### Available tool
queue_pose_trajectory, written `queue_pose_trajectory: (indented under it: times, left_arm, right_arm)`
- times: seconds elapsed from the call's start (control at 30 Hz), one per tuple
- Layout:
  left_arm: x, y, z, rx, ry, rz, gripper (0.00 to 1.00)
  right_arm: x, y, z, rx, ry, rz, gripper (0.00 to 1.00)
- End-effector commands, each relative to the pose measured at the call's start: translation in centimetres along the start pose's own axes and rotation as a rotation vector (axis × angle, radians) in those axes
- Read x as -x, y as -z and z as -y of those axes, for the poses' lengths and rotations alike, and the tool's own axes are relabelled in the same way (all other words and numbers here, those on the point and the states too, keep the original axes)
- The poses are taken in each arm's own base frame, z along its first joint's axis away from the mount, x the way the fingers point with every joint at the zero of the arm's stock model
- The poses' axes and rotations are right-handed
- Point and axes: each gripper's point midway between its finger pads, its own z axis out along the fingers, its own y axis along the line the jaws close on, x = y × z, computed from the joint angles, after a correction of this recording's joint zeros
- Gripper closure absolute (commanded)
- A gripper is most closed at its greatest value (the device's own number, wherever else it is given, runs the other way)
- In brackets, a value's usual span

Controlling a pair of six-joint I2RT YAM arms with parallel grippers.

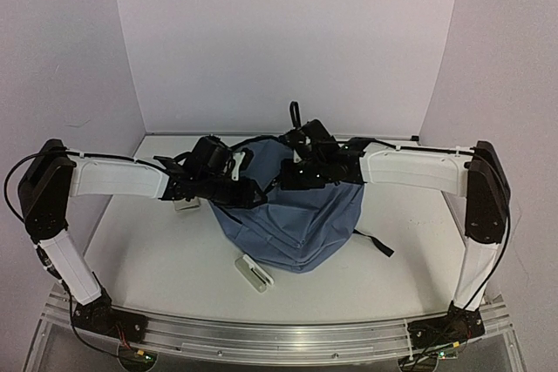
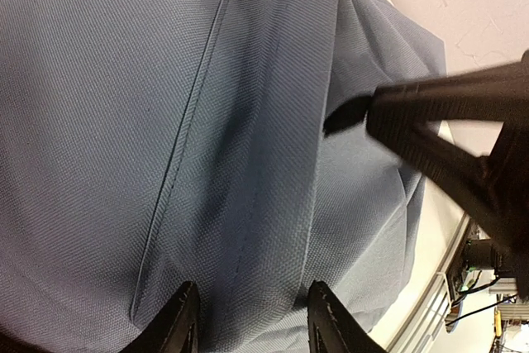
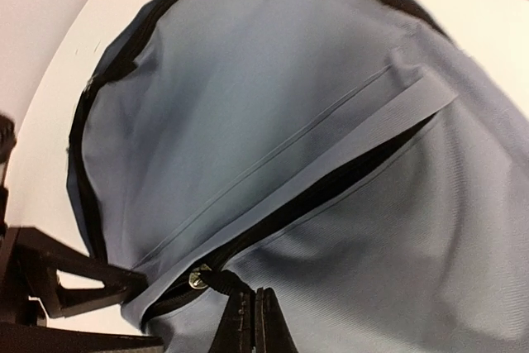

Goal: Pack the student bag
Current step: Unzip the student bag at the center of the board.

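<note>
Right wrist view: the right gripper [image 3: 254,297] has its two fingers pressed together on the black zipper pull [image 3: 216,280], which runs up from the fingertips to a small metal slider. From there a zipped pocket opening [image 3: 347,178] gapes as a dark slit running diagonally across the slate-blue fabric of the student bag [image 3: 273,113], whose black-edged rim curves along the upper left.

Left wrist view: the left gripper [image 2: 252,299] has its fingers [image 2: 183,320] spread apart. A stitched fold of the bag's fabric lies across the gap between them, though contact with the cloth cannot be judged. The other arm's black gripper juts in from the right, just above the fabric.

Top external view: both arms reach inward from either side and meet over the bag, their grippers close together. The bag sits slumped near the middle of the pale table [image 1: 148,250], toward the back wall. A small white object [image 1: 254,272] lies on the table touching the bag's near edge. A black strap [image 1: 375,244] trails out from its right side.
</note>
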Motion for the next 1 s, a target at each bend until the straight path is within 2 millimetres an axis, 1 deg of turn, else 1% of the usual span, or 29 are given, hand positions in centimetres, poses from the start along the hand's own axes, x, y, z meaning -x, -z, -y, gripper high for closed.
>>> queue_pose_trajectory:
  times: [0.0, 0.1, 0.2, 0.27, 0.3, 0.4, 0.5, 0.63, 0.73, 0.8, 0.87, 0.93, 0.97]
  left_arm:
    - [-1.1, -0.5, -0.5, 0.029, 0.002, -0.027, 0.60]
    - [-1.7, -0.6, -1.4, 0.067, 0.013, -0.038, 0.68]
    - [-2.5, -0.8, -2.3, 0.096, 0.031, -0.053, 0.86]
    - [-3.0, -0.9, -2.8, 0.111, 0.049, -0.062, 0.96]
    - [-3.3, -0.9, -3.0, 0.116, 0.058, -0.066, 0.99]
    - [-3.7, -0.7, -3.2, 0.117, 0.077, -0.071, 1.00]
    - [-4.0, -0.5, -2.6, 0.085, 0.091, -0.069, 1.00]
    - [-4.3, -0.4, -1.9, 0.061, 0.106, -0.067, 1.00]
    - [-4.3, -0.4, -1.6, 0.043, 0.120, -0.063, 1.00]
    - [-4.2, -0.4, -1.6, 0.045, 0.127, -0.056, 1.00]
    - [-4.2, -0.4, -1.9, 0.059, 0.132, -0.053, 1.00]
    - [-3.7, -0.3, -1.7, 0.063, 0.125, -0.046, 1.00]
    - [-3.3, -0.3, -1.5, 0.064, 0.118, -0.039, 0.98]
  right_arm:
    - [5.4, 2.6, 2.3, -0.072, -0.060, 0.165, 1.00]
    - [6.6, 2.7, 4.2, -0.123, -0.075, 0.196, 1.00]
    - [7.8, 3.0, 6.1, -0.165, -0.091, 0.223, 1.00]
    - [8.6, 3.3, 7.0, -0.187, -0.099, 0.241, 1.00]
    - [8.9, 3.6, 7.5, -0.198, -0.101, 0.252, 1.00]
    - [10.0, 4.3, 8.6, -0.230, -0.106, 0.281, 1.00]
    - [10.4, 4.2, 10.5, -0.282, -0.116, 0.292, 1.00]
    - [9.9, 2.8, 13.5, -0.329, -0.145, 0.263, 1.00]
    - [9.1, 1.5, 14.7, -0.353, -0.147, 0.235, 1.00]
    - [8.8, 0.9, 15.1, -0.360, -0.145, 0.221, 1.00]
    - [8.8, 0.6, 15.2, -0.353, -0.144, 0.214, 1.00]
    - [9.3, 1.0, 14.4, -0.313, -0.138, 0.216, 1.00]
    - [9.6, 1.3, 13.5, -0.268, -0.128, 0.211, 1.00]
